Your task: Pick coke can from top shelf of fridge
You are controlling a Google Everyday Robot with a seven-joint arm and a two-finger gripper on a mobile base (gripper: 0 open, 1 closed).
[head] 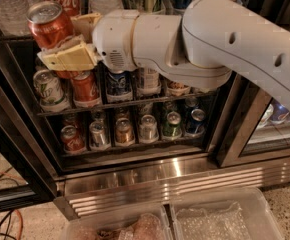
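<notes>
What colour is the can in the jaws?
Red with silver lid; coke can in the gripper, upper left, camera view.

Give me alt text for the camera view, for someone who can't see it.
The tool of a white robot arm grips a red coke can at upper left, in front of a drinks fridge. Two lower wire racks hold rows of drink cans.
</notes>
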